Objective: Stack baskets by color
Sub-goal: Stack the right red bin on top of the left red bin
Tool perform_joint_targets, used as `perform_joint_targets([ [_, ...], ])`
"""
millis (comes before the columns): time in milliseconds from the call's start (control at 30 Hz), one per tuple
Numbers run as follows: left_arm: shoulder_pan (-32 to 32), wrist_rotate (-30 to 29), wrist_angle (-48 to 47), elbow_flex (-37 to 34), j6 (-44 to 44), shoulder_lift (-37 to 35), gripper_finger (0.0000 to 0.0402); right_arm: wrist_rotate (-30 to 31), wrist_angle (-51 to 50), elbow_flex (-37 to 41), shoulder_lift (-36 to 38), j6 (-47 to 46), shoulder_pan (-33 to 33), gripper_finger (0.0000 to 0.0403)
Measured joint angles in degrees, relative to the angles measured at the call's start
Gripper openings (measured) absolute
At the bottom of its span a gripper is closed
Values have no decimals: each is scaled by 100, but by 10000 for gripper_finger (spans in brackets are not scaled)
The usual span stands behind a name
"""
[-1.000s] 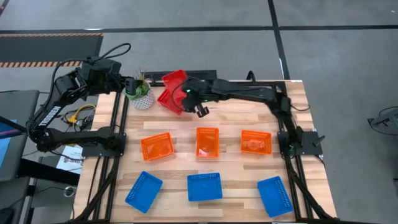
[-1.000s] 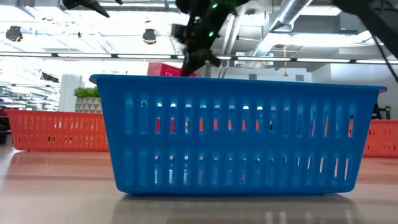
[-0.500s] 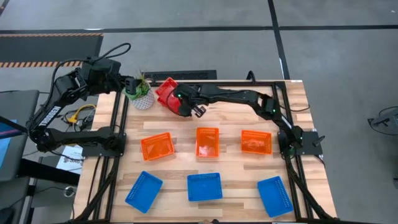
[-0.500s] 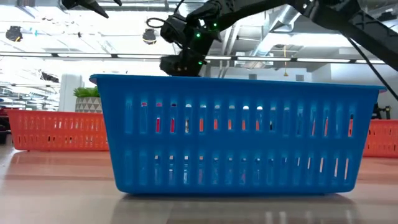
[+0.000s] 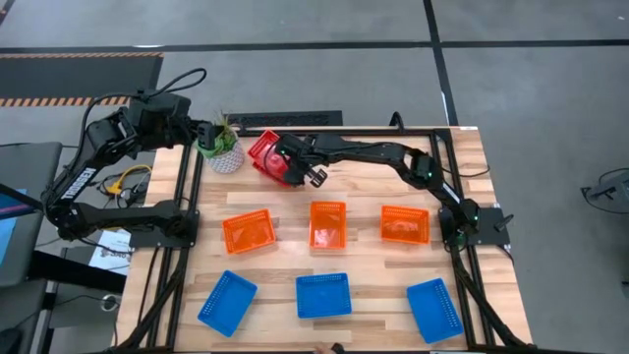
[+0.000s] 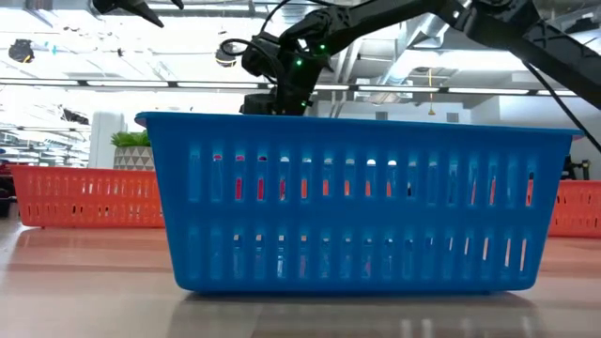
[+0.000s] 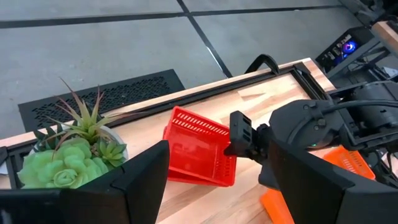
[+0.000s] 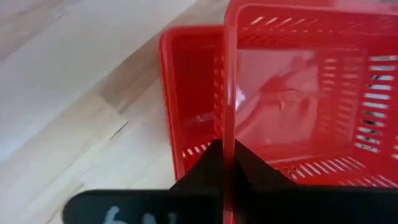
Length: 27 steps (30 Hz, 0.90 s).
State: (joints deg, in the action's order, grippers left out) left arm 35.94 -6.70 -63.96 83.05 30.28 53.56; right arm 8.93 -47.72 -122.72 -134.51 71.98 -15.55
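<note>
I have the right gripper (image 5: pixel 295 167) pinched on the rim of the top red basket (image 5: pixel 265 155), upper centre of the high view, seated in another red one beside the plant (image 5: pixel 221 146). Light, thin mesh plastic that flexes; the rim is where to take hold. Left gripper (image 5: pixel 200 131) waits, fingers apart.

plant (image 5: pixel 222 147) rear-left | stacked baskets (image 5: pixel 267 157) beside plant | six baskets in front

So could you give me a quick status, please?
Right gripper pinching red basket rim over red stack. Left gripper idle beside plant. Nothing blocking.
</note>
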Motion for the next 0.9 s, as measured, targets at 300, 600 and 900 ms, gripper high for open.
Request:
perform_joint_targets([
  [300,0,0,2,1,-40,0,263,-18,-383,0,6,-446,-144,111],
  [600,0,0,2,0,-42,0,263,-20,-688,-278,30,-1653,-124,190],
  [900,-1,188,43,1,263,0,263,-927,199,-938,50,-5106,-69,217],
])
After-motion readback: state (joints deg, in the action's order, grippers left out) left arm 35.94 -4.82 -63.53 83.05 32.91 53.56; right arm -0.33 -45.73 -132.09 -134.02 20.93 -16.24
